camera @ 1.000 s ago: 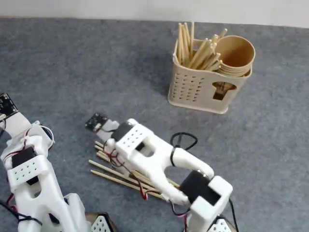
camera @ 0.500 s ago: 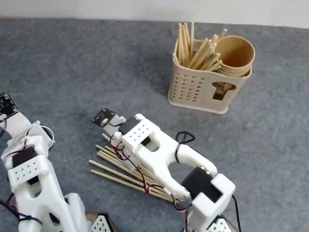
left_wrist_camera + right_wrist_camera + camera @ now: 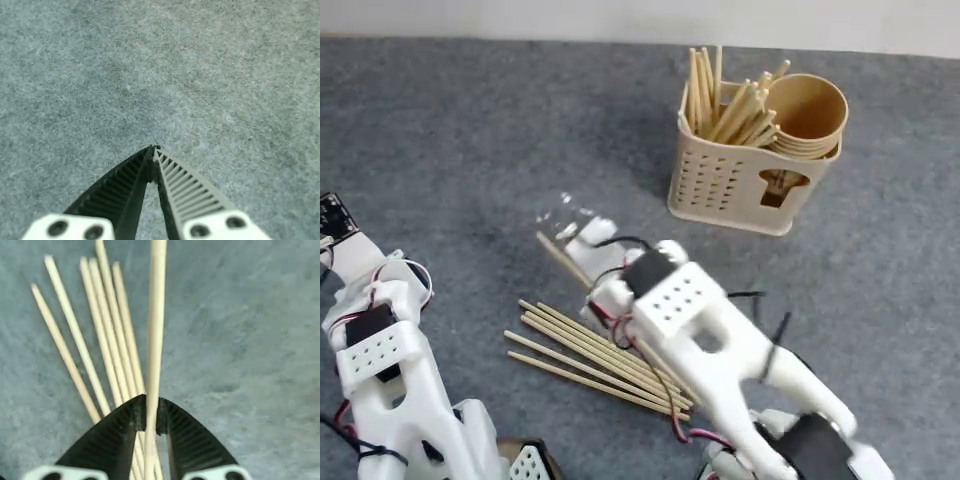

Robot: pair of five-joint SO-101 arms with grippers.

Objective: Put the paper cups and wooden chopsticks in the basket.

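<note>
Right gripper pinches one wooden chopstick, held just far of the loose chopsticks fanned on the grey mat, near centre. Left gripper sits over bare mat at near left, fingers pressed together, nothing between. Basket stands far right, holding paper cups and upright chopsticks.

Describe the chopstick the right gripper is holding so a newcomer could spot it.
From the cream basket, come toward the arms to the chopstick pile on the grey mat. At the pile's basket-side edge the right gripper pinches the held chopstick: the only one clamped between jaws, the rest lie loose.
</note>
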